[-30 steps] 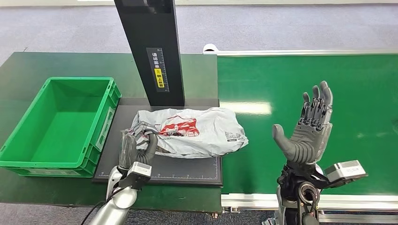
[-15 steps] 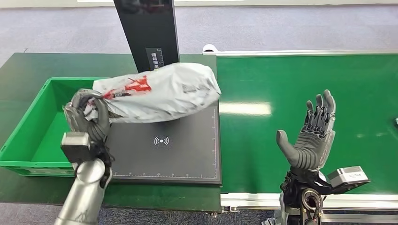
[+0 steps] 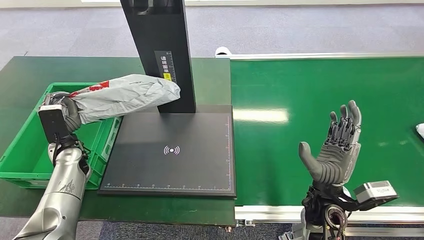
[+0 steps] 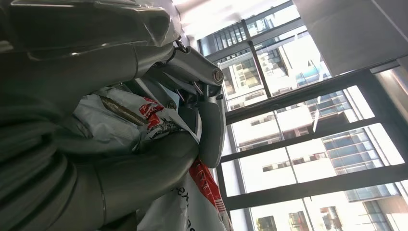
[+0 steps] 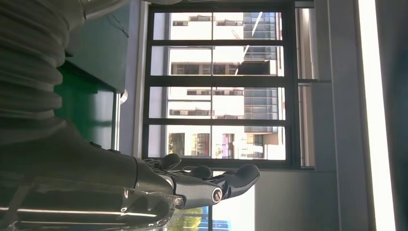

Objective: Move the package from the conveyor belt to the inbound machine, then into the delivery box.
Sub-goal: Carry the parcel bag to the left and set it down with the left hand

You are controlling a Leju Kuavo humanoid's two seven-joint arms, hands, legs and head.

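At the left of the head view the left hand (image 3: 67, 111) grips one end of the grey poly mailer package (image 3: 125, 95), fingers wrapped round its bunched, red-printed end; the left wrist view shows the same grip up close, the thick thumb and dark fingers (image 4: 211, 120) closed over crumpled plastic; the package is lifted clear, lying roughly level in the air, its held end over the far part of the green plastic crate (image 3: 30, 145) and its free end reaching toward the black post of the inbound machine (image 3: 160, 50); the machine's black scan pad (image 3: 172, 150), centre frame, lies bare with its wireless mark showing, so the scan step looks done and the step in hand is the last of the 2 transfers, carrying the package into the delivery box; the right hand (image 3: 334, 150) stands at the lower right over the green conveyor belt (image 3: 325, 85), palm up, fingers spread wide, holding nothing; the next move, as I judge it, calls for swinging the whole length of the package further left so the free end clears the crate's right wall, lowering it inside, then letting the fingers go; released here, the free end could catch on the rim.
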